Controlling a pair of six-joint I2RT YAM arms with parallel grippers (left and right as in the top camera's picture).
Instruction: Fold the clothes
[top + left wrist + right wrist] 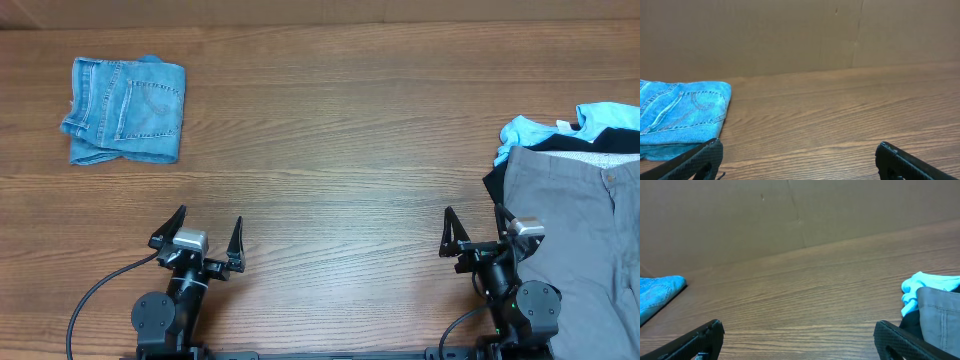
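Two heaps of clothing can be made out on the brown wood-grain table (330, 160), well apart from each other. Over at about 10 o'clock a folded pair of light-blue denim jeans (125, 110) is laid flat, back pocket up, and it's also caught at 9 o'clock in the left wrist view. From 3 o'clock down to 4, a pair of grey cotton trousers (575, 235) is spread loose on top of a crumpled black garment (600, 142), with a bunched-up turquoise garment (545, 128) peeking out at the far end. None of that heap is folded yet. The left gripper (210, 216) is seen at 7 o'clock, jaws spread wide and nothing held between them. The right gripper (472, 212) is found at 5 o'clock, likewise spread wide and empty, just beside the trousers' edge. Whether its outer finger is touching the cloth can't be told. A plain brown cardboard wall (790, 35) is seen behind the table in both wrist views.
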